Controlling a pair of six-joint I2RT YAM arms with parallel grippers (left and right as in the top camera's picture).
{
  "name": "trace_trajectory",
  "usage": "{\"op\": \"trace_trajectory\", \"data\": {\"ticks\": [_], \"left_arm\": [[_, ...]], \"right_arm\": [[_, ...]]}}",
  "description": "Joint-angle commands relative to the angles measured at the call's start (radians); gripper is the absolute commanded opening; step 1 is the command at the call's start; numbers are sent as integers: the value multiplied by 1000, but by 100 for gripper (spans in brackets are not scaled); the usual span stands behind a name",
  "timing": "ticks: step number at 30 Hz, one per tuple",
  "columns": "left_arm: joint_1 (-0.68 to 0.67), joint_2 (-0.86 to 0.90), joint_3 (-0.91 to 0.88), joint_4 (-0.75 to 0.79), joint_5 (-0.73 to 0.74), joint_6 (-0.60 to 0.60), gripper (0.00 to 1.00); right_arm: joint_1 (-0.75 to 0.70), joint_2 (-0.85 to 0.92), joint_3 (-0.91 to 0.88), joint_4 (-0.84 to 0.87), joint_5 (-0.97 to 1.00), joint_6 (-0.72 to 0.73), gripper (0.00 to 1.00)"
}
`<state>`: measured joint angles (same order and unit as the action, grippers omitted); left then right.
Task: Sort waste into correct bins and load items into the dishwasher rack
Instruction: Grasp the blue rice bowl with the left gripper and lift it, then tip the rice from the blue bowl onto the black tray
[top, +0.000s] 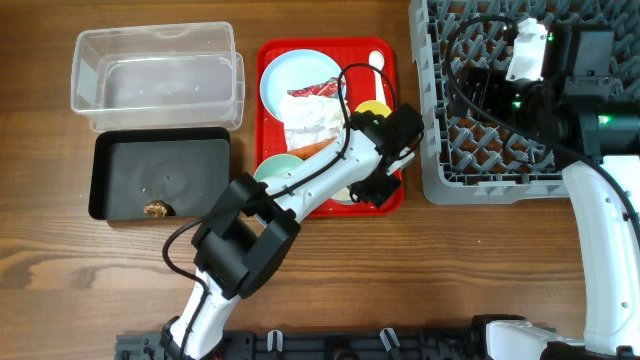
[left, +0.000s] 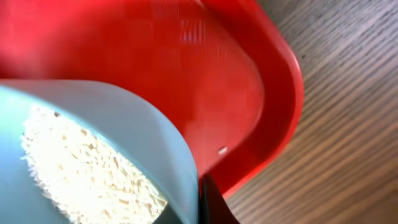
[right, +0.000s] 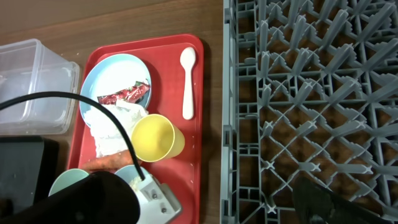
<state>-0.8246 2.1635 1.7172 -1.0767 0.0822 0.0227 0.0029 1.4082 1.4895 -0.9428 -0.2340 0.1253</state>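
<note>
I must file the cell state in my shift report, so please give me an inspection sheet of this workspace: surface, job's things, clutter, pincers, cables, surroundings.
Surface: wooden table, no spill seen.
Job's things: red tray holds plate with wrapper and napkins, spoon, yellow cup, carrot, mint bowl, blue bowl with rice; brown lump in black tray; clear tub and rack, nothing seen inside.
Clutter: nothing seen.
Pincers: left pincer grips the blue bowl's rim, right pincer over the rack, open and empty.
Cables: black cable arcs over the red tray, second cable over the rack.
Surroundings: nothing seen.
</note>
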Motion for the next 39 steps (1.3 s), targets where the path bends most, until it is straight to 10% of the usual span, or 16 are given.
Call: {"op": "trace_trajectory", "data": {"ticks": [1, 15, 25, 39], "left_arm": [[37, -88, 38, -56, 32, -72, 4], [452, -311, 39, -203, 360, -119, 4], [985, -313, -29, -417, 706, 224, 4], [1317, -313, -406, -342, 1180, 571, 4]], "right_arm": [[0, 10, 7, 0, 18, -21, 99], [0, 10, 7, 6, 18, -21, 100], [0, 10, 7, 0, 18, -21, 100], [0, 10, 7, -2, 17, -18, 100]]}}
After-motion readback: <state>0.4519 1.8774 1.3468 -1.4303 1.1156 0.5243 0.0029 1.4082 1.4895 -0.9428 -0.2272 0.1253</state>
